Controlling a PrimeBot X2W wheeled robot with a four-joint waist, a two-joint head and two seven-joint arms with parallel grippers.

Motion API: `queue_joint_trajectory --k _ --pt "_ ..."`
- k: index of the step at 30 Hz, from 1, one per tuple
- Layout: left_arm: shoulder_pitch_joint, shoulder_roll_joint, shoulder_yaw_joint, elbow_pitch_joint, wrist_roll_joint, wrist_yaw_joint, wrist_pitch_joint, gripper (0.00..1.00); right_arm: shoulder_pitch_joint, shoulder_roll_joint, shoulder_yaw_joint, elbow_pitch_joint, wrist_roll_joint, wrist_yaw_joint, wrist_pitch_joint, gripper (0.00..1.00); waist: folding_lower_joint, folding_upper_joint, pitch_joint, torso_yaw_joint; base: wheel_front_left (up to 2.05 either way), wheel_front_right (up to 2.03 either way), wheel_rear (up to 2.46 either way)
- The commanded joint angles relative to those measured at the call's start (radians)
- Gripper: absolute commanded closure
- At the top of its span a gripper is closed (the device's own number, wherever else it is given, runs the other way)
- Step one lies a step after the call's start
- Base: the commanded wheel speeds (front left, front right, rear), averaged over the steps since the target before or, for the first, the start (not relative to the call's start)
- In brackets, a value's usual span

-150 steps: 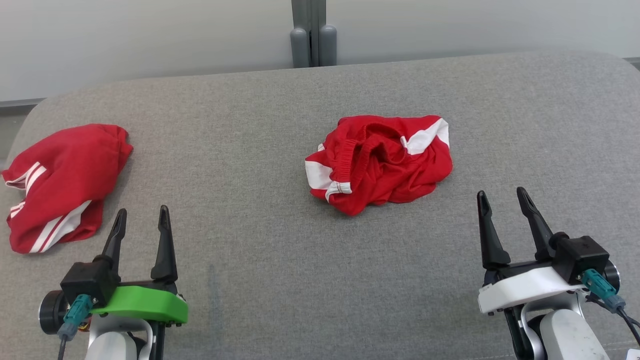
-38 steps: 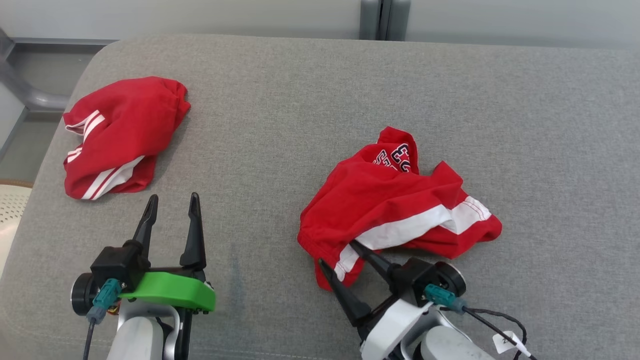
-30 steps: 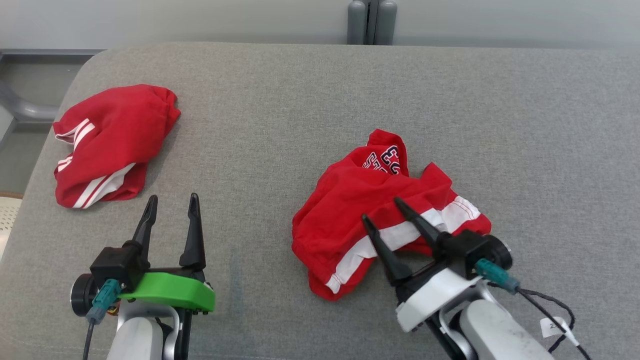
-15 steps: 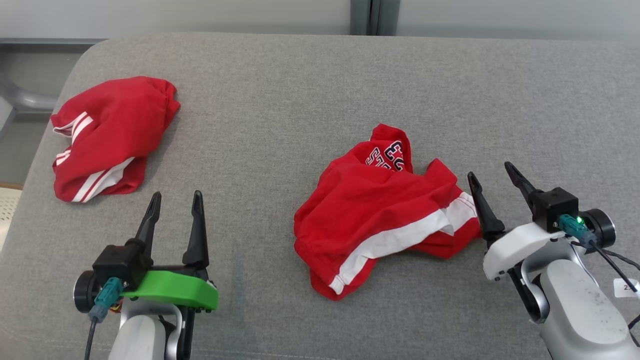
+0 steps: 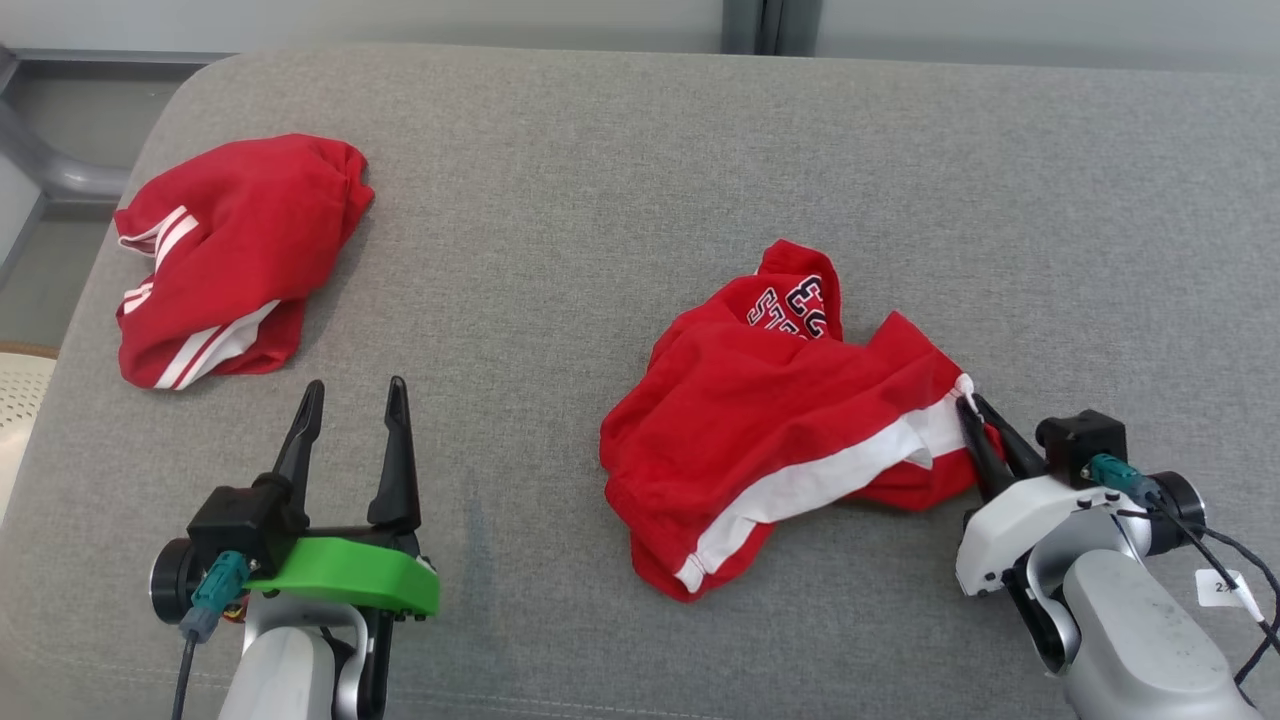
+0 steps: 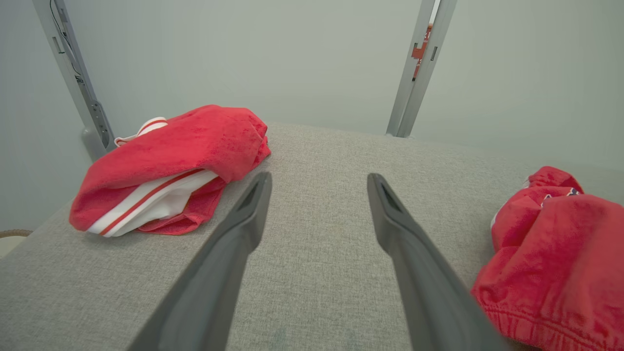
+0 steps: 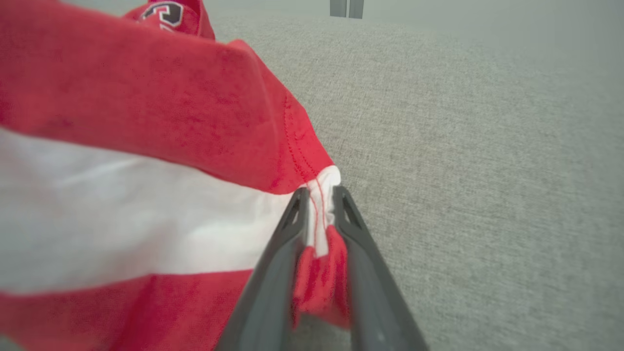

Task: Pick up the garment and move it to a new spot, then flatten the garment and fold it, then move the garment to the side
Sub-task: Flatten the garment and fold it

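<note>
The garment [image 5: 790, 440], red shorts with a white side stripe and dark lettering, lies crumpled on the grey cushion [image 5: 620, 200] right of centre. My right gripper [image 5: 972, 408] is shut on its right hem corner, where the white stripe ends. The right wrist view shows the fabric [image 7: 146, 146] pinched between the two fingers of the right gripper [image 7: 319, 195]. My left gripper [image 5: 352, 392] stands open at the lower left, apart from the garment, with nothing between its fingers. In the left wrist view the left gripper [image 6: 317, 178] is open over bare cushion, the garment [image 6: 555, 253] at the right edge.
A second red garment with white stripes [image 5: 235, 255] lies bunched near the cushion's far left corner, seen as the second red garment [image 6: 170, 165] in the left wrist view. A grey post [image 5: 768, 25] rises behind the cushion. The cushion's left edge drops off beside a pale chair [image 5: 20, 400].
The right gripper moved in to the garment's right hem corner and closed on it; half a second ago it stood open beside it. The left gripper has stayed open in place.
</note>
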Motion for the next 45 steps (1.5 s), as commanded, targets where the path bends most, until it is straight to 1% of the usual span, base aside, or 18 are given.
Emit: queue_joint_trajectory --k 1,5,10,14,15,16,17,24,31,37,45 --pt "0.003 0.001 0.006 0.000 -0.003 0.005 -0.001 0.00 0.003 -0.004 -0.014 -0.015 0.009 -0.001 -0.003 1.00 0.0000 -0.0001 -0.007 -0.010 0.00 0.00 0.00" --pt "0.008 0.001 0.008 0.003 0.002 0.002 -0.001 0.00 0.037 -0.008 -0.051 -0.066 0.013 -0.001 -0.003 1.00 0.0000 -0.0001 -0.019 -0.029 0.00 0.00 0.00" --pt "0.015 0.001 0.014 0.004 0.006 -0.002 -0.001 0.00 0.104 -0.002 -0.113 -0.164 0.019 -0.001 -0.003 1.00 0.0000 -0.0001 -0.032 -0.051 0.00 0.00 0.00" --pt "0.021 0.002 0.015 0.006 0.006 -0.004 -0.001 0.00 0.158 0.015 -0.143 -0.208 0.009 -0.001 -0.003 1.00 0.0000 -0.0001 -0.038 -0.066 0.00 0.00 0.00" --pt "0.022 0.002 0.015 0.006 0.007 -0.005 -0.001 0.00 0.164 0.015 -0.154 -0.219 0.010 -0.001 -0.003 0.59 0.0000 -0.0001 -0.039 -0.069 0.00 0.00 0.00" --pt "0.023 0.002 0.016 0.006 0.008 -0.005 -0.001 0.00 0.170 0.018 -0.163 -0.229 0.009 -0.001 -0.003 0.25 0.0000 -0.0001 -0.039 -0.071 0.00 0.00 0.00" --pt "0.024 0.002 0.017 0.007 0.008 -0.006 -0.001 0.00 0.177 0.026 -0.173 -0.244 0.007 -0.001 -0.003 0.00 0.0000 -0.0001 -0.040 -0.074 0.00 0.00 0.00" --pt "0.024 0.002 0.022 0.011 0.019 -0.010 -0.001 0.00 0.201 0.046 -0.207 -0.367 -0.012 -0.001 -0.003 0.00 0.0000 -0.0001 -0.052 -0.091 0.00 0.00 0.00" --pt "0.038 0.002 0.020 0.016 0.029 -0.016 -0.001 0.00 0.236 0.063 -0.189 -0.498 -0.019 -0.001 -0.003 0.00 0.0000 -0.0001 -0.073 -0.107 0.00 0.00 0.00" --pt "0.060 0.002 0.031 0.016 0.032 -0.016 -0.001 0.00 0.278 0.072 -0.171 -0.577 -0.019 -0.001 -0.003 0.00 0.0000 -0.0001 -0.100 -0.132 0.00 0.00 0.00" --pt "0.081 0.002 0.059 0.008 0.048 -0.019 -0.001 0.00 0.332 0.074 -0.183 -0.634 -0.021 -0.001 -0.003 0.00 0.0000 -0.0001 -0.129 -0.161 0.00 0.00 0.00"
